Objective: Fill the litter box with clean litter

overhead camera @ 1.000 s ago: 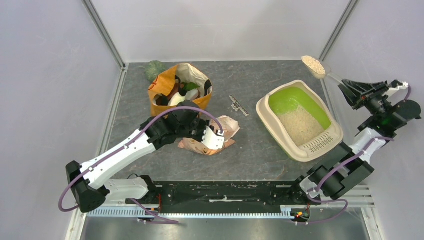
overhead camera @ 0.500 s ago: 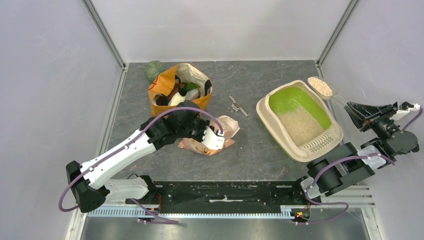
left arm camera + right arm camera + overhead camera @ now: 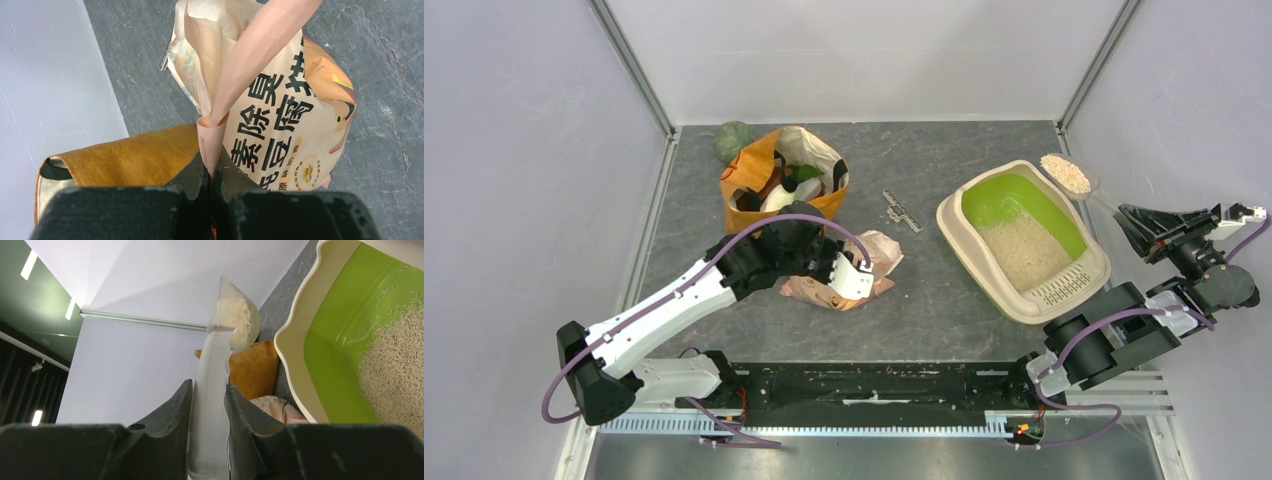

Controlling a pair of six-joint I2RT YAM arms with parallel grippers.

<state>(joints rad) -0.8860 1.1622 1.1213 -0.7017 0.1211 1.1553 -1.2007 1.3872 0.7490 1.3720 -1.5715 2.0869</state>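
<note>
The cream litter box (image 3: 951, 226) with its lime-green interior (image 3: 1004, 196) lies right of centre, with clean litter (image 3: 1026, 250) spread inside. My right gripper (image 3: 1136, 222) is shut on the handle of a clear scoop (image 3: 1067, 174). The scoop is heaped with litter and hangs just past the box's far right rim. In the right wrist view the gripper (image 3: 207, 390) clamps the scoop handle (image 3: 212, 405), and the litter box rim (image 3: 295, 365) is to the right. My left gripper (image 3: 213, 167) is shut on a folded edge of the printed litter bag (image 3: 280, 115), which rests on the floor (image 3: 872, 262).
An orange paper shopping bag (image 3: 784, 180) stuffed with items stands at the back left, with a green lump (image 3: 734, 140) behind it. A small metal piece (image 3: 902, 211) lies between that bag and the litter box. Walls close in on both sides.
The right arm has brought the loaded scoop down and nearer, from the back right corner to beside the box's far rim, then held still. The left arm has not moved.
</note>
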